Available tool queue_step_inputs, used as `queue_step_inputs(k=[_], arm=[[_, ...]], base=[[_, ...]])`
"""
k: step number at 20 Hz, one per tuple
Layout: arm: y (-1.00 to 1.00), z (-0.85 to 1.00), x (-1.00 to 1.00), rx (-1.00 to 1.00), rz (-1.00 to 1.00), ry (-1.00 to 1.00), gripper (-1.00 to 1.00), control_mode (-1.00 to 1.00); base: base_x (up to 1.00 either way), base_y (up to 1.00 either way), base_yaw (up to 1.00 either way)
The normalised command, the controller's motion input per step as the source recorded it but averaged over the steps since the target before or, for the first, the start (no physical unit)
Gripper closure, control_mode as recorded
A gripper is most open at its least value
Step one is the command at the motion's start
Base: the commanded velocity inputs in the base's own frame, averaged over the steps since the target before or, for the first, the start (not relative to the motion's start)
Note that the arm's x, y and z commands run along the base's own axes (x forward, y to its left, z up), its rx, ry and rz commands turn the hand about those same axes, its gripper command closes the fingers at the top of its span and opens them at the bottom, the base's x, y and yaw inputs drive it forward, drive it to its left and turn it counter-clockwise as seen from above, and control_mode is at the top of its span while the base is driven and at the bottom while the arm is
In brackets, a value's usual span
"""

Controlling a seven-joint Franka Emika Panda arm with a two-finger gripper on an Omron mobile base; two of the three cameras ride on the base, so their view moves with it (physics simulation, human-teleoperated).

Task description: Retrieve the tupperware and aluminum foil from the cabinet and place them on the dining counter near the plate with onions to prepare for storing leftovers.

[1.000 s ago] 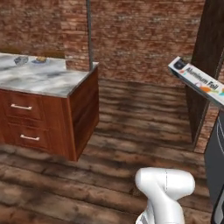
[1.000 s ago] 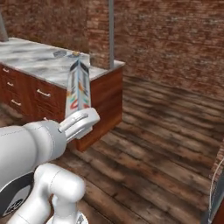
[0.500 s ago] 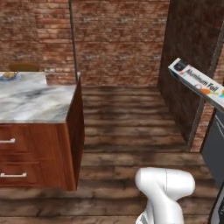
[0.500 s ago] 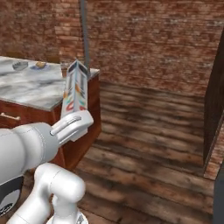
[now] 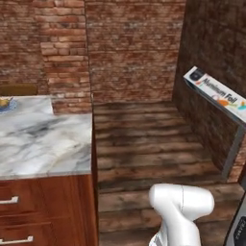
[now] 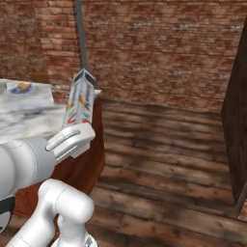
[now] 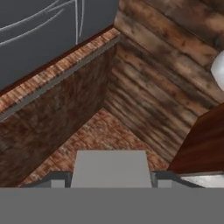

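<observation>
Gripping the aluminum foil (image 6: 80, 99) above the wooden floor (image 5: 144, 139), the gripper (image 7: 111, 175) stays clear of surfaces. The dining counter (image 5: 43, 144) lies left.

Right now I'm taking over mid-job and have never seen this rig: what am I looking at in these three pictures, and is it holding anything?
It is a white robot arm on a base that drives, in a rendered kitchen. Two pictures come from cameras on that base, behind the arm on its left and right, looking forward over it. The third comes from a camera on the hand, looking along the gripper, so it tilts with the hand; there you see wood floor and brick wall.

The gripper holds the foil box, the long white carton printed "Aluminum Foil"; its grey end sits between the fingers in the hand view.

To the left is the dining counter, a marble top on a wood base with drawers. At its far end stands a plate with something on it, too small to make out.
</observation>
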Motion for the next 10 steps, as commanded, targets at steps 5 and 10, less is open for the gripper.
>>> queue_step_inputs(k=[5,10], arm=[[0.0,0.0,0.0,0.0,0.0,0.0,1.0,1.0],[0.0,0.0,0.0,0.0,0.0,0.0,1.0,1.0]], base=[[1.0,-0.54,0.0],[1.0,-0.63,0.14]])
